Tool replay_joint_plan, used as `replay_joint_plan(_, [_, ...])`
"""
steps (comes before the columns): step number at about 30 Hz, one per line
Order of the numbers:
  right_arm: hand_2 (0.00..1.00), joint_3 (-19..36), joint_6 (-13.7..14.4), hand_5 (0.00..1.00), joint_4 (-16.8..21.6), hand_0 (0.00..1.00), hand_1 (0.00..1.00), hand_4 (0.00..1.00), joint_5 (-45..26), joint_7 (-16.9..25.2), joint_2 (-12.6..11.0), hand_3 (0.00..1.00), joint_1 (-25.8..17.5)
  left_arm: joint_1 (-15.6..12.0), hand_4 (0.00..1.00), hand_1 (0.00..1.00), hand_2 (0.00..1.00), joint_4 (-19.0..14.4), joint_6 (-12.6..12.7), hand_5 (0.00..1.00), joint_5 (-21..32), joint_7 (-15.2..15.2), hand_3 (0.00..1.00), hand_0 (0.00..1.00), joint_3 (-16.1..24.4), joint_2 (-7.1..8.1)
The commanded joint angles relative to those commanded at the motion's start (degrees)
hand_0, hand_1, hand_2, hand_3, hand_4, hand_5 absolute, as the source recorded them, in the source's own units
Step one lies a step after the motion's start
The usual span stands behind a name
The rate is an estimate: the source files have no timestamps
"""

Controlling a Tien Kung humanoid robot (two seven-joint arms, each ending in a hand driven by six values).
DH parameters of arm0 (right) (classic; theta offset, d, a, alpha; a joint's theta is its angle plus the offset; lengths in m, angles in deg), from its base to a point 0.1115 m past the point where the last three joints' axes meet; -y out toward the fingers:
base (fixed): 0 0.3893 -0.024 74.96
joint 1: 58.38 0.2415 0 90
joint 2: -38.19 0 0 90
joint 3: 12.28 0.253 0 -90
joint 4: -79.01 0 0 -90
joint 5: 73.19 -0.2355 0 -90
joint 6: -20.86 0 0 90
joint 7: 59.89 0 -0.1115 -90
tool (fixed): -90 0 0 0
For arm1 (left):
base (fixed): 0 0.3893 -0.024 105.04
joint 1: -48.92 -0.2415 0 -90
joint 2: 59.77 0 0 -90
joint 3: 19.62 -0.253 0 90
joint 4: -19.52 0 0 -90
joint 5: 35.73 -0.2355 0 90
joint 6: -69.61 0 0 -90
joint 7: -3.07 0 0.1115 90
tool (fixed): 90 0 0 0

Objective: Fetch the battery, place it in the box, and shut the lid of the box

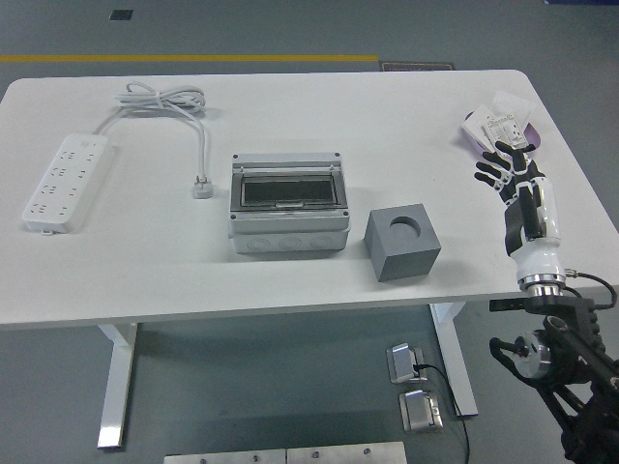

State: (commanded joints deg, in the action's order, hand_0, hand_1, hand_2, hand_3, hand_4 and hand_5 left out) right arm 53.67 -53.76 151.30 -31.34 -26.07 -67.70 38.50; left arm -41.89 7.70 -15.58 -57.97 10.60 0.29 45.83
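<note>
at the table's right edge i see my right hand (pixel 510 175) raised on its forearm, fingers (pixel 486 175) spread and holding nothing, its tips just below a purple dish (pixel 503 127) of white pieces that lies near the far right corner. whether the battery is in that dish i cannot tell. the box (pixel 287 204) sits mid-table, its dark clear lid down flat on top as far as i can see. a grey cube (pixel 402 243) with a round hole in its top stands just right of the box, apart from it. a white power strip (pixel 66 181) lies at the left, its cord (pixel 162 99) coiled at the far side and the plug (pixel 202 187) left of the box.
</note>
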Motion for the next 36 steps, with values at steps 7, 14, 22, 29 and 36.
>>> replay_joint_plan(7, [0.705, -0.04, 0.15, 0.723, 0.10, 0.687, 0.667, 0.909, 0.42, -0.19, 0.10, 0.760, -0.08, 0.10, 0.573, 0.684, 0.591, 0.01, 0.00, 0.002, 0.05, -0.06, 0.586, 0.628, -0.12, -0.10])
replay_joint_plan(14, [0.716, 0.25, 0.32, 0.716, 0.26, 0.700, 0.682, 0.912, 0.65, -0.23, -0.18, 0.770, -0.09, 0.16, 0.572, 0.684, 0.591, 0.02, 0.01, 0.002, 0.11, -0.11, 0.586, 0.628, -0.20, -0.13])
replay_joint_plan(22, [0.717, 0.43, 0.69, 0.704, 0.43, 0.701, 0.678, 0.920, 1.39, -0.44, -0.28, 0.769, -0.04, 0.29, 0.573, 0.684, 0.590, 0.03, 0.04, 0.002, 0.47, -0.24, 0.588, 0.628, -0.49, -0.12])
replay_joint_plan(29, [0.716, 0.59, 0.91, 0.702, 0.54, 0.699, 0.676, 0.923, 1.97, -0.61, -0.35, 0.768, -0.10, 0.45, 0.573, 0.684, 0.591, 0.02, 0.01, 0.002, 0.29, -0.21, 0.587, 0.629, -0.41, -0.14])
replay_joint_plan(36, [0.716, 0.81, 1.04, 0.700, 0.54, 0.700, 0.677, 0.922, 2.43, -0.81, -0.39, 0.768, -0.21, 0.75, 0.573, 0.684, 0.591, 0.02, 0.01, 0.002, 0.23, -0.27, 0.587, 0.629, -0.51, 0.10])
